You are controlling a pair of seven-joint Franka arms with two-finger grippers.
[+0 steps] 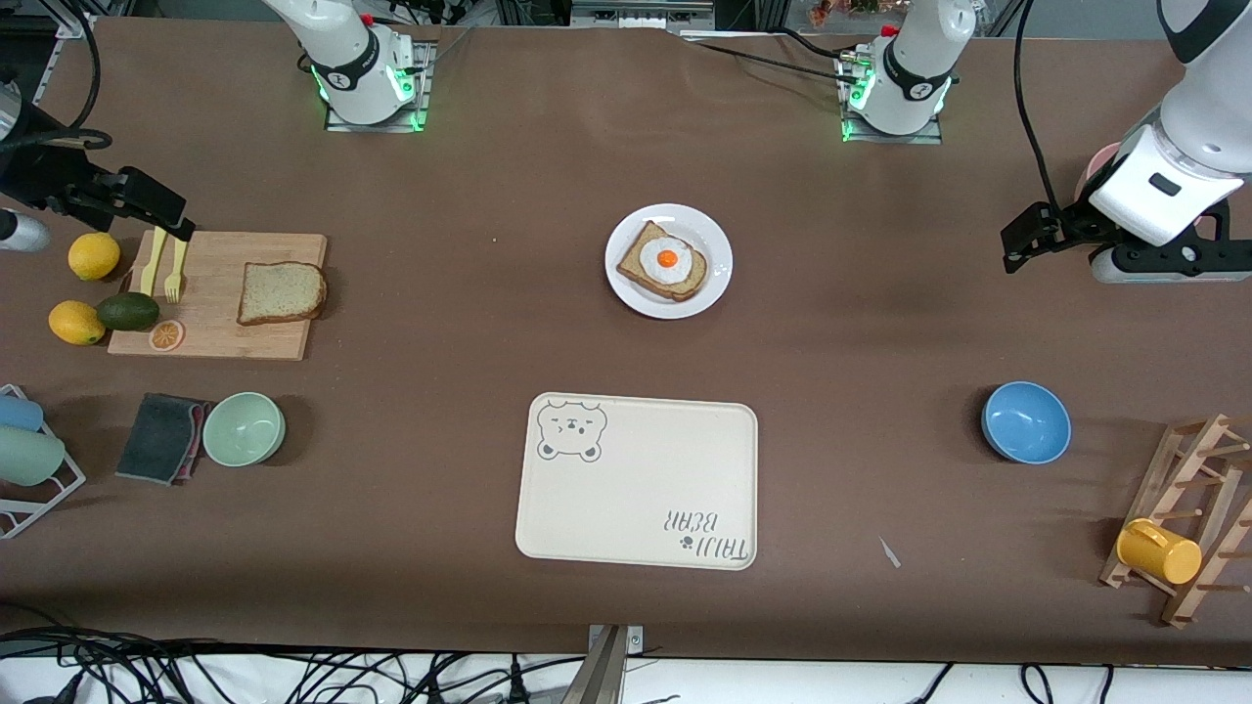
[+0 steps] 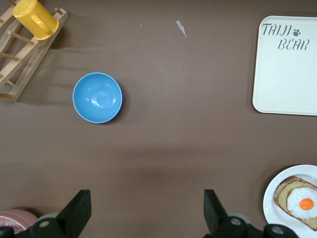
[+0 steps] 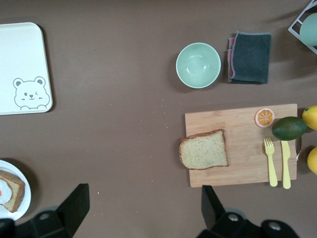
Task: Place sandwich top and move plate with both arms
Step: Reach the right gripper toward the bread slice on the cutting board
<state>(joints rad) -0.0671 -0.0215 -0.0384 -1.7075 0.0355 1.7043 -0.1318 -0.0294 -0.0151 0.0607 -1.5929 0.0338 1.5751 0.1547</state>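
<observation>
- The right gripper [image 1: 161, 213] hangs in the air over bare tabletop between the plate and the wooden cutting board [image 1: 217, 293] that lies toward the right arm's end of the table; its fingers [image 3: 74, 204] stand wide apart with nothing between them.
- The left gripper [image 1: 1022, 240] hangs over bare tabletop at the left arm's end; its fingers [image 2: 79, 210] are spread wide too, and hold nothing.
- The sandwich top [image 1: 282, 291] lies flat on the cutting board, at the board's end toward the middle of the table; a yellow fork [image 1: 175, 269] and a yellow knife [image 1: 154, 260] lie side by side at the board's other end, with an orange slice [image 1: 166, 335] on the corner nearer the front camera.
- An avocado [image 1: 128, 311] rests at the board's edge, beside two lemons [image 1: 94, 256] on the table.
- The plate [image 1: 714, 256] sits in the middle of the table, well apart from the board; on it lies a bread slice with a fried egg [image 1: 665, 261].
- The bear-print tray [image 1: 638, 481] lies nearer the front camera than the plate; a green bowl [image 1: 245, 428] sits beside a dark cloth [image 1: 161, 437] nearer the camera than the board; a blue bowl [image 1: 1025, 421] sits toward the left arm's end.
</observation>
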